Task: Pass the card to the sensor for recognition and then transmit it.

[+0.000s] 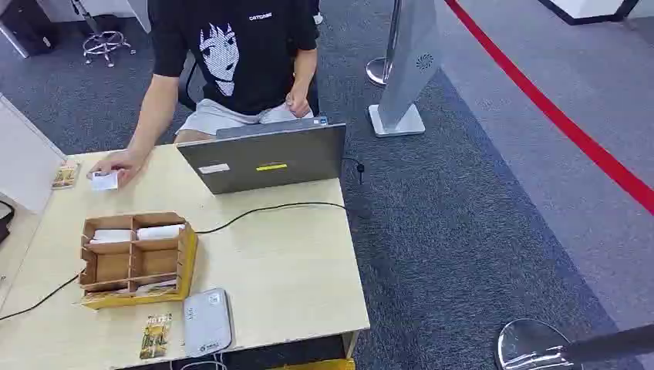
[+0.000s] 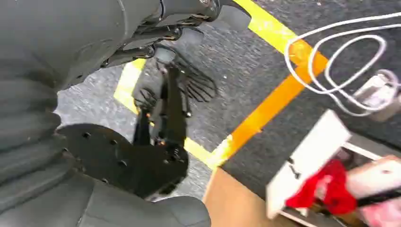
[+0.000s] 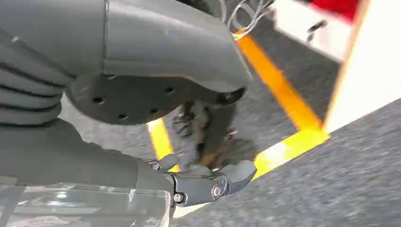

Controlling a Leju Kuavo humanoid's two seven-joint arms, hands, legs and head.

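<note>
Hanging low beside the robot's body, both hands point at the carpet, well below and apart from the table [image 1: 293,285] where the card work waits. The left hand [image 2: 163,42] shows dark fingers [image 2: 208,7] extended with nothing between them. The right hand [image 3: 208,182] shows extended fingers [image 3: 236,172] with nothing held. A card [image 1: 104,180] lies flat at the far left of the table under a person's hand [image 1: 122,163], far from either hand's fingers; more white cards [image 1: 158,231] lie in the wooden organiser [image 1: 185,254], their long axis across the table. The grey sensor [image 1: 207,321] sits at the near edge, just beside the organiser. In my judgement the left hand is nearer to both, and it must rise and reach forward with fingers spread before any pickup.
</note>
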